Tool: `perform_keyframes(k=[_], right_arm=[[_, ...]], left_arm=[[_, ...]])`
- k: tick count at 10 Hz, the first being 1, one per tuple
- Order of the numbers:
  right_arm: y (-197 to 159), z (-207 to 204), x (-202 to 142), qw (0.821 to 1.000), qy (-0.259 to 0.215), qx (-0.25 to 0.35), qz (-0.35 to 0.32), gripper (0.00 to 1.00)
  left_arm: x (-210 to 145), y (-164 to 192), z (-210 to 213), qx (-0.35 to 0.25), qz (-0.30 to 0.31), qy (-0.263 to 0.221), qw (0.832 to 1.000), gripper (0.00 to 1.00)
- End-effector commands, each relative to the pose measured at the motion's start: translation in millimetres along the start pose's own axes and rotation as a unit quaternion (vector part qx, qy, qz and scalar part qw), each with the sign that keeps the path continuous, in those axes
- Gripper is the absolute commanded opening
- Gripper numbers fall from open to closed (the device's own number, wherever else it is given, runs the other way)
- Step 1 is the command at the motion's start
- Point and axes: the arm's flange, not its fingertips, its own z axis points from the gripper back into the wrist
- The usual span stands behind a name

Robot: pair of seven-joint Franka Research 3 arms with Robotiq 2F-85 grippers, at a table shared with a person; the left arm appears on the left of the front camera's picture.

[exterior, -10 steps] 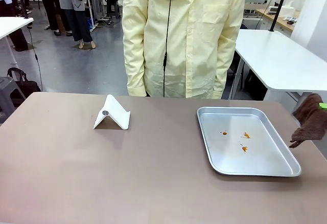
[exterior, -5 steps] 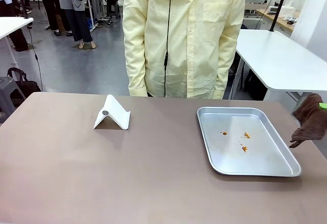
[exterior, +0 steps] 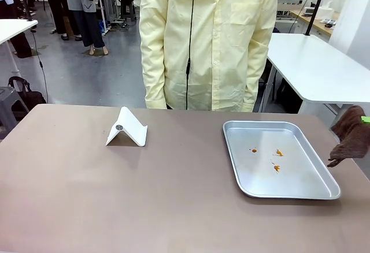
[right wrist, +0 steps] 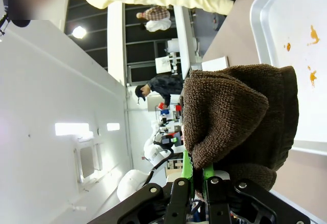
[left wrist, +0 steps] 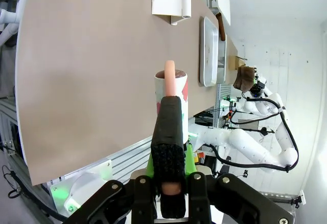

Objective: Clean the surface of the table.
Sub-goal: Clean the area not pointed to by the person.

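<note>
One table (exterior: 87, 195), one tray (exterior: 300, 179), left tool (left wrist: 171, 101) pinching pink stick (left wrist: 170, 73), right tool (right wrist: 197, 174) gripping cloth (right wrist: 230, 111)

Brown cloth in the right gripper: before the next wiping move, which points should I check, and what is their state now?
1. Brown cloth clamped in the right gripper: ok.
2. Cloth touching the table: not ok; it hangs in the air right of the steel tray.
3. Dirt on the table top: cannot tell; the orange spots lie inside the tray.
4. Wiping path free: not ok; a white stand and the tray sit on the table.
5. Person has no hand over the table: ok.
6. Left gripper shut on a pink thing: ok.
</note>
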Motion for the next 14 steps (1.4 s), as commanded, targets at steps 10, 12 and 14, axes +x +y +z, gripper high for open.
perform_keyframes(k=[10,12,14], right_arm=[[44.6,-131.6,103.8,0.913,0.067,-0.391,0.099,0.08],[24.6,-145.1,115.6,0.879,0.059,-0.464,0.090,0.08],[-2.9,-157.9,119.4,0.870,0.039,-0.483,0.089,0.08]], left_arm=[[-3.5,-3.8,2.2,0.007,0.006,0.002,1.000,0.22],[-3.5,-3.8,2.2,0.007,0.006,0.002,1.000,0.22],[-3.5,-3.8,2.2,0.007,0.006,0.002,1.000,0.22]])
